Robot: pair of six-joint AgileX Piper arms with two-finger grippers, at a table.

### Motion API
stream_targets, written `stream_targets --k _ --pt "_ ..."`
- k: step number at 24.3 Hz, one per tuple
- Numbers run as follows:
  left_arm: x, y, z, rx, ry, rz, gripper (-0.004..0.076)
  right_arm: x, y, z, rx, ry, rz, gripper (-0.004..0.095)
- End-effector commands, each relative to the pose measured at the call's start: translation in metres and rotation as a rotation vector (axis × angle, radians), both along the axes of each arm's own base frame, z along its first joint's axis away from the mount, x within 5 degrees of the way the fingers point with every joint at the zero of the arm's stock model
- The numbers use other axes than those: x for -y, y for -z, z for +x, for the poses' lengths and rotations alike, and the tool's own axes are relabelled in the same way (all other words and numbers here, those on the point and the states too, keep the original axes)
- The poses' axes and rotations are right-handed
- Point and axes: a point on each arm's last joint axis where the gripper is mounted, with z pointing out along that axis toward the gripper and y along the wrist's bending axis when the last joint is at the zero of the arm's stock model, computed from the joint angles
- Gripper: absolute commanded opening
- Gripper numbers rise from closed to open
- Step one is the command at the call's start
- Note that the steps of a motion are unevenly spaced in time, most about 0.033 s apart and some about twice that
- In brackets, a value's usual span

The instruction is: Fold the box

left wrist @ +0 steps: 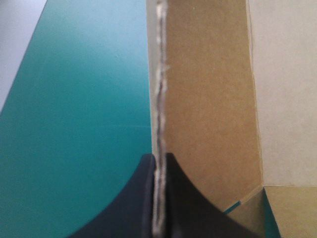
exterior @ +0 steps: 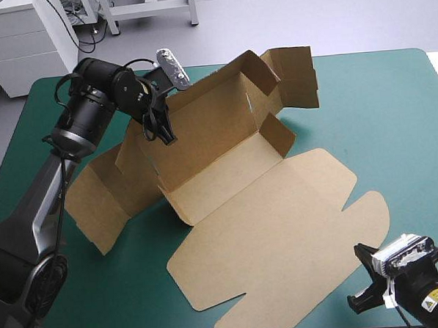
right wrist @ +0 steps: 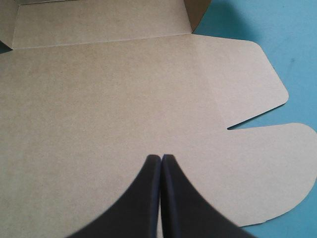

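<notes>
Early going: the left pincer [left wrist: 158,163] grips the box's [exterior: 227,171] raised wall [exterior: 210,128], the right pincer [right wrist: 161,158] sits clenched empty, and the lid [exterior: 281,227] lies flat, with nothing tucked yet.

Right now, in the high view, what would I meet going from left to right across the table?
Box's left end flap → left gripper, shut on the raised wall → box's far right flap → right gripper, shut. The flat lid spans most of these, so I omit it.
</notes>
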Motion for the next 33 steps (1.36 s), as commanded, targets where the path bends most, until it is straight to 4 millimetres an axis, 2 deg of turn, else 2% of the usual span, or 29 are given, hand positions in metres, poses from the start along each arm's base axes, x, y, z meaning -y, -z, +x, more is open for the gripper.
stream_targets --k 1,5,10,13,25,33 --pt "0.011 -0.038 -0.017 0.231 0.066 0.018 -0.0007 0.000 -0.014 0.003 0.075 0.015 0.034 -0.0019" --pt "0.032 -0.045 -0.023 0.341 0.178 0.026 -0.0007 0.000 -0.014 0.003 0.075 0.015 0.034 -0.0019" --pt "0.033 -0.053 -0.017 0.463 0.198 0.066 -0.0007 0.000 -0.014 0.003 0.075 0.015 0.034 -0.0019" --pt "0.037 -0.055 -0.008 0.564 0.214 0.096 -0.0007 0.000 -0.014 0.003 0.075 0.015 0.034 -0.0019" --pt "0.064 -0.025 0.031 0.712 0.341 0.229 -0.0007 0.000 -0.014 0.003 0.075 0.015 0.034 -0.0019" --pt "0.069 -0.023 0.041 0.808 0.364 0.275 -0.0007 0.000 -0.014 0.003 0.075 0.015 0.034 -0.0019"
